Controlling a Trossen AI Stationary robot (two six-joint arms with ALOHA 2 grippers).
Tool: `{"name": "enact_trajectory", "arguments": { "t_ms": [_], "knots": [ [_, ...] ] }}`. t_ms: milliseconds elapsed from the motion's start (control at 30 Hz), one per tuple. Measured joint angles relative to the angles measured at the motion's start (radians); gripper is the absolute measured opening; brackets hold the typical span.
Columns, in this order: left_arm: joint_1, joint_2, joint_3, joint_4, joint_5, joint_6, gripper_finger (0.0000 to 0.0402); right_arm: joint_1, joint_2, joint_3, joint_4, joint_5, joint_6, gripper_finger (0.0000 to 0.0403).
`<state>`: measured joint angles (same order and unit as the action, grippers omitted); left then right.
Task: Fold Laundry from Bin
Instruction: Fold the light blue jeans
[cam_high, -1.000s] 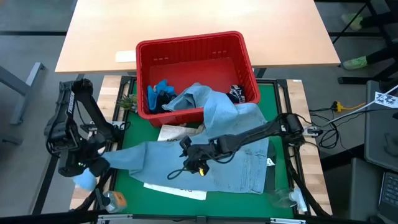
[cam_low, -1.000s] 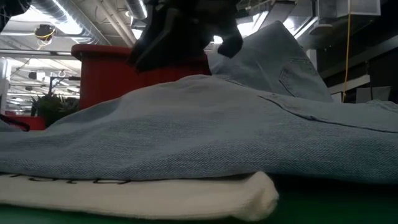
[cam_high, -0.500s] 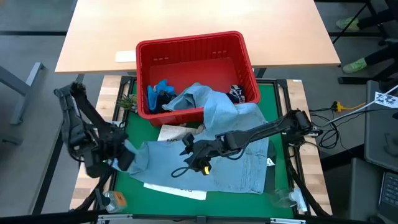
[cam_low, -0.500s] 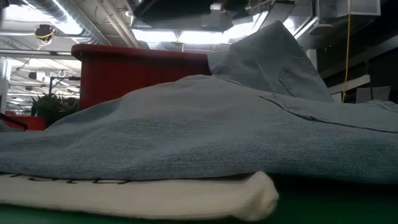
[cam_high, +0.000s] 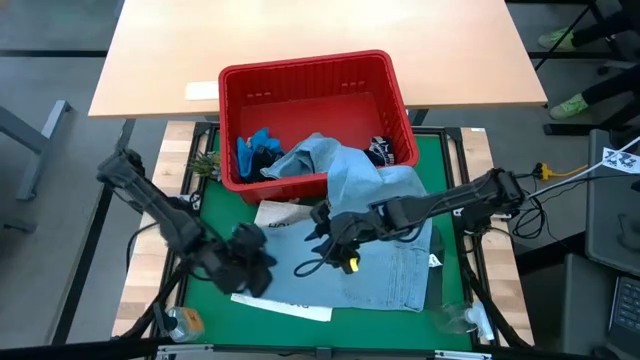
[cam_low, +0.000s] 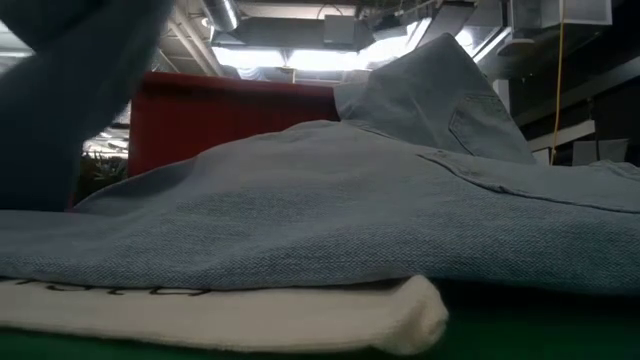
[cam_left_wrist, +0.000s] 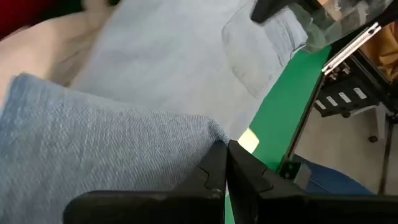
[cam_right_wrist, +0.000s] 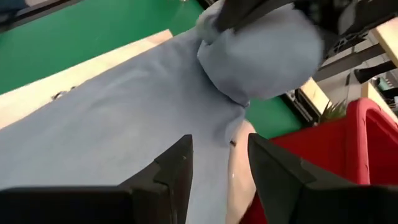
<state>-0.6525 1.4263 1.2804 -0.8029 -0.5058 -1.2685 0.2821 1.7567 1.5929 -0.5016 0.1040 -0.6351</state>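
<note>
Denim jeans leg pinched, apparently, by left pincer (cam_high: 250, 268).

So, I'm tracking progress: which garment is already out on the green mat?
The light blue denim jeans; the left gripper is shut on one leg. The bright blue garment lies wholly inside the red slotted plastic bin.

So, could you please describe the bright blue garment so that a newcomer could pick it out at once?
Start at the red bin at the far edge of the green mat. Inside it, at its left end, lies the bright blue garment, crumpled beside the pale denim jeans that spill over the rim. Its vivid colour sets it apart.
</note>
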Motion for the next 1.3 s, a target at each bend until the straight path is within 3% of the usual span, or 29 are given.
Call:
{"name": "enact_trajectory", "arguments": {
  "t_ms": [200,367,500,633,733,867,1133,1300],
  "knots": [
    [0.061,0.144,0.0,0.133,0.063,0.186,0.0,0.0,-0.039,0.0,-0.088,0.0,0.002,0.0154],
    [0.095,0.253,0.0,0.204,0.213,0.302,0.0007,0.0,-0.039,0.0,-0.126,-0.011,0.002,0.0154],
    [0.118,0.324,0.0,0.258,0.32,0.375,0.0043,0.0,-0.039,0.0,-0.146,-0.018,0.002,0.0154],
    [0.135,0.37,0.0,0.313,0.343,0.43,0.0085,0.0,-0.043,0.0,-0.147,-0.018,0.002,0.0154],
    [0.157,0.37,0.0,0.348,0.35,0.468,0.0101,0.0,-0.044,0.0,-0.147,-0.018,0.002,0.0154],
    [0.181,0.336,0.003,0.341,0.435,0.517,0.0102,0.0,-0.044,0.0,-0.147,-0.022,0.002,0.0154],
    [0.175,0.232,0.008,0.264,0.696,0.515,0.0096,0.0,-0.039,0.0,-0.131,-0.203,0.003,0.0154],
    [0.117,0.201,0.008,0.089,0.665,0.513,0.0096,0.001,-0.006,0.0,-0.109,-0.23,0.004,0.0154]
  ]
}}
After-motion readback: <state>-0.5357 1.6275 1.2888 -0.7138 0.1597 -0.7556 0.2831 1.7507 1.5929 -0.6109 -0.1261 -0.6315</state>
